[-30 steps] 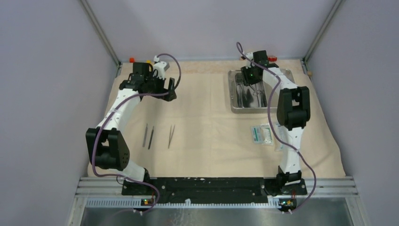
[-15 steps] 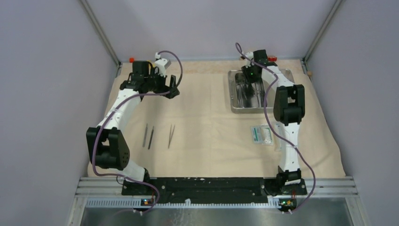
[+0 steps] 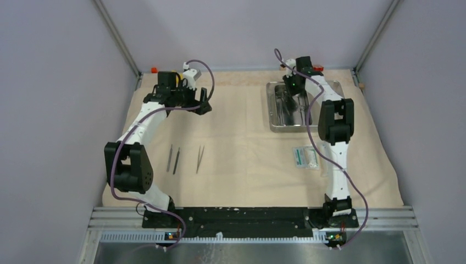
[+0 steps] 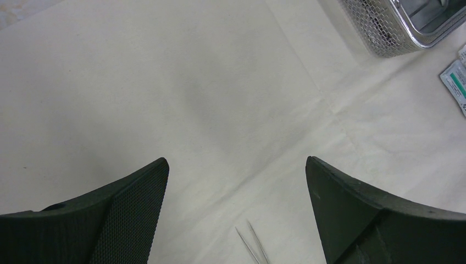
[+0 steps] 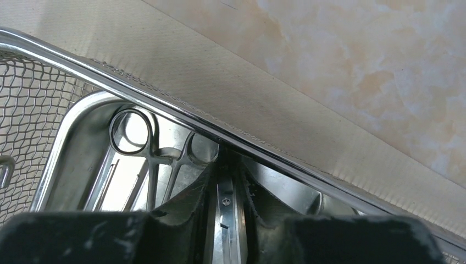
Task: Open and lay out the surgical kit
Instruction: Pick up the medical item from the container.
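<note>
Right wrist: instrument (image 5: 225, 225) inside end effector (image 5: 228, 163)

top: overhead, down | left wrist: over cloth (image 4: 220, 82) | right wrist: close on tray (image 5: 137, 96)

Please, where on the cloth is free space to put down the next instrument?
Widest bare patch: the middle of the cloth, between the tweezers and the packets. Also free: the far strip between the left gripper and the tray. Crowded: inside the tray, where the right gripper holds an instrument.
</note>
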`<state>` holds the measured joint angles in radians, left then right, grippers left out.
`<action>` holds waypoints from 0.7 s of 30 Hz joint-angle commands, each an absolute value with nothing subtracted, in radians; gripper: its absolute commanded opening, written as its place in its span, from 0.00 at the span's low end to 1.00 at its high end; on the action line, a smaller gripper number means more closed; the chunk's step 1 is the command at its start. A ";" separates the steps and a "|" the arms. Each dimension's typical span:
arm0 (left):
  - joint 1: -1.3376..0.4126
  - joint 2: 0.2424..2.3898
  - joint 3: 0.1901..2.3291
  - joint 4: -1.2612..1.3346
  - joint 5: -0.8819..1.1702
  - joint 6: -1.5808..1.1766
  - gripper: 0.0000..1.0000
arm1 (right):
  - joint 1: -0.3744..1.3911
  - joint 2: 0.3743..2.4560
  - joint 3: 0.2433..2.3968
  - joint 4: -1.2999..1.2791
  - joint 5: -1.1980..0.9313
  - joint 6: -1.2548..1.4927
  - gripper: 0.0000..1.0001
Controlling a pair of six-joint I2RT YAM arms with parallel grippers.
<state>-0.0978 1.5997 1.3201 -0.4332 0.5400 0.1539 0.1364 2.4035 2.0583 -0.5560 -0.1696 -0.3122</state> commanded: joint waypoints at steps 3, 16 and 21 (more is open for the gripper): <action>-0.094 1.628 1.356 -0.398 0.554 0.157 0.99 | 0.120 2.439 2.102 -0.604 -0.162 -0.314 0.09; -0.095 1.683 1.420 -0.422 0.576 0.177 0.99 | 0.119 2.282 2.046 -0.562 -0.204 -0.212 0.00; -0.095 1.694 1.426 -0.423 0.597 0.175 0.99 | 0.119 2.220 2.001 -0.526 -0.202 -0.153 0.00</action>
